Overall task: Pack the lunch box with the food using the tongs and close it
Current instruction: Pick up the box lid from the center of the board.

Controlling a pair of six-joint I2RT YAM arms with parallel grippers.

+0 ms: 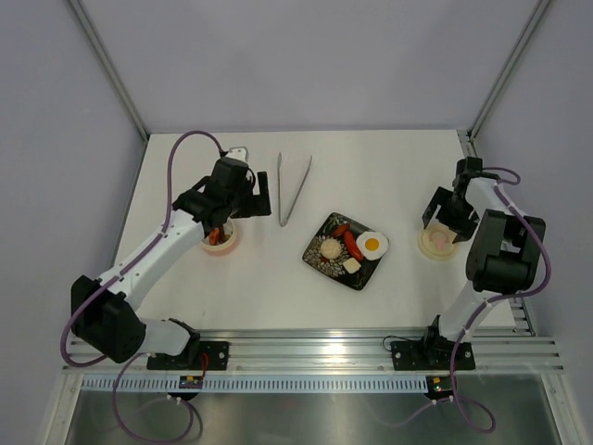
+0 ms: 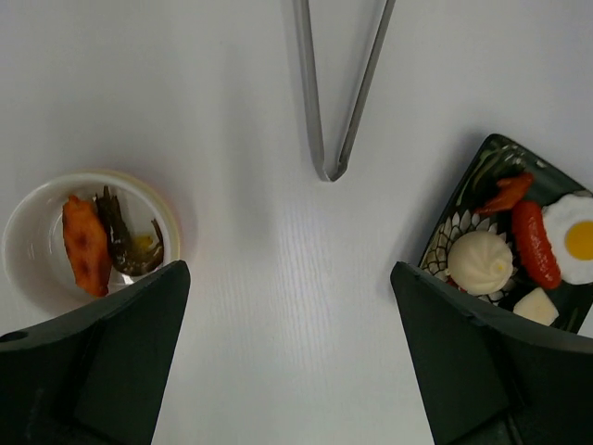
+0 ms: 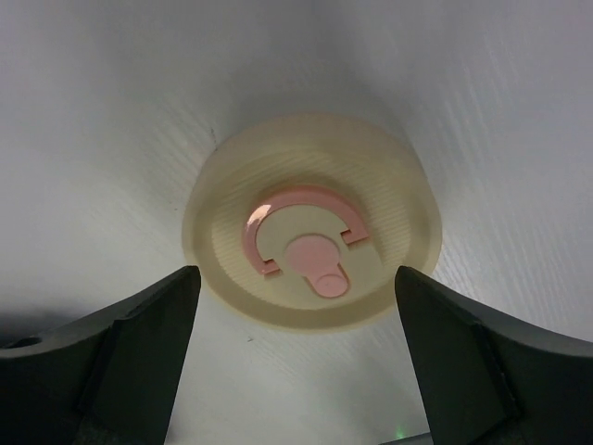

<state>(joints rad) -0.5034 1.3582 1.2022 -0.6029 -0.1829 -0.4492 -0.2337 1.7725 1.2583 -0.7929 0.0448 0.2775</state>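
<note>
Right, both claws are spread wide and carrying nothing. The left gripper point(image 2: 287, 278) hangs over bare table point(image 2: 278, 352), with the lunch box point(image 2: 37, 232) at lower left of its wrist view. An orange piece point(image 2: 83, 246) and some dark bits point(image 2: 130, 243) are already inside. The black plate point(image 2: 491, 158) sits at right with the bun point(image 2: 480, 262), sausage point(image 2: 536, 243), fried egg point(image 2: 579, 239) and a pale cube point(image 2: 537, 306) on it.

The tongs point(image 2: 332, 170) lie flat at top centre, well apart from both tub and plate. Their joined end points down the frame and the two arms fan off the top edge. I'd judge them light, stiff and springy. They look slick too, thin metal on a smooth table that could skate away or twist in the fingers. The best hold looks to be across both arms partway up from the joint, so a squeeze closes the tips.

Over at centre right of the overhead view, the right gripper point(image 3: 296, 278) straddles the lid point(image 3: 315, 222), fingers point(image 3: 139, 343) either side and not touching. It looks like rigid, light plastic, best taken across the rim.
</note>
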